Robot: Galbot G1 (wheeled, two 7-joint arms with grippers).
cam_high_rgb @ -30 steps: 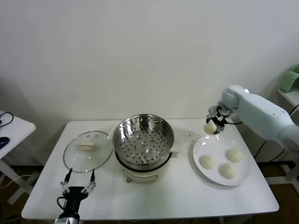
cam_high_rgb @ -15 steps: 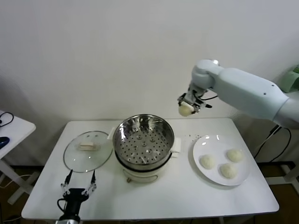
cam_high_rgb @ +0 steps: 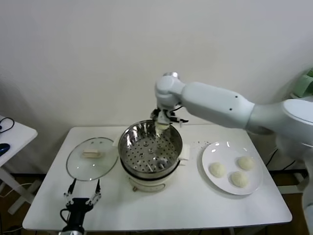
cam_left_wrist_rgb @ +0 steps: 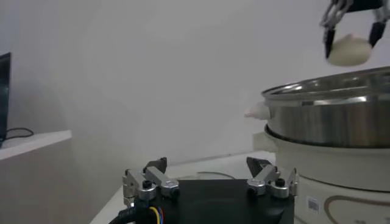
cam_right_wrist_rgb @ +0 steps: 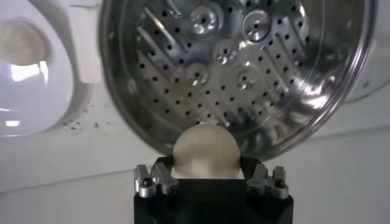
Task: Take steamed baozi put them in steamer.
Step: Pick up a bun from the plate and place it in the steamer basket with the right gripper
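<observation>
Transfer status: right gripper (cam_high_rgb: 163, 123) clamped on one steamed baozi (cam_right_wrist_rgb: 204, 152), has travelled from the plate (cam_high_rgb: 222, 184) side to above the far rim of the steamer (cam_high_rgb: 128, 147) | three baozi remain on plate | steamer basket holds none yet; lowering and release pending | left gripper (cam_high_rgb: 81, 196) parked near table's front edge, fingers apart.

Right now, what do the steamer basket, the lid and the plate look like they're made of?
Steamer basket: polished metal, likely stainless steel, mirror reflections, punched holes. Lid: clear glass, table showing through, probably metal-rimmed. Plate: glossy white, ceramic or maybe melamine.
</observation>
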